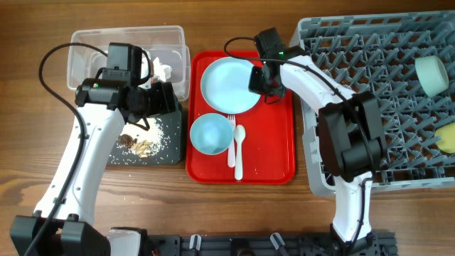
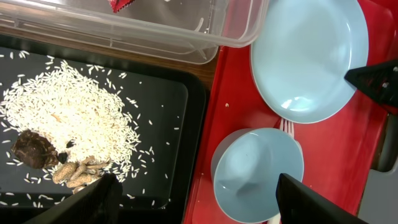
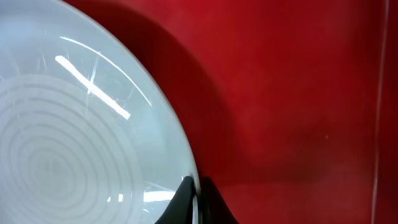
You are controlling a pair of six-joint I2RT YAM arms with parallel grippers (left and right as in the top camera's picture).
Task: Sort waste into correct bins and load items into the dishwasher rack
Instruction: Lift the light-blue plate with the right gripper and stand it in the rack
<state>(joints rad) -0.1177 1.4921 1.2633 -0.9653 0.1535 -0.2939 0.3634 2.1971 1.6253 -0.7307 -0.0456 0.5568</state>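
My right gripper (image 1: 261, 80) (image 3: 196, 186) is shut on the right rim of the pale blue plate (image 1: 229, 84) (image 3: 74, 124), which lies on the red tray. In front of it are the pale blue bowl (image 1: 210, 133) (image 2: 258, 171), the white fork (image 1: 231, 139) and the spoon (image 1: 239, 146). My left gripper (image 1: 160, 99) (image 2: 199, 202) hangs open and empty over the edge between the black tray (image 2: 168, 106) and the red tray. White rice (image 2: 74, 118) and brown food bits (image 2: 34, 150) lie on the black tray. Tissue (image 1: 162, 69) and a red wrapper (image 2: 121, 5) are in the clear tub (image 1: 92, 43).
The grey dishwasher rack (image 1: 370, 43) fills the right side, holding a mint green bowl (image 1: 431, 74) and a yellow cup (image 1: 446, 139) near its right edge. The red tray (image 1: 270, 153) sits between the black tray and the rack.
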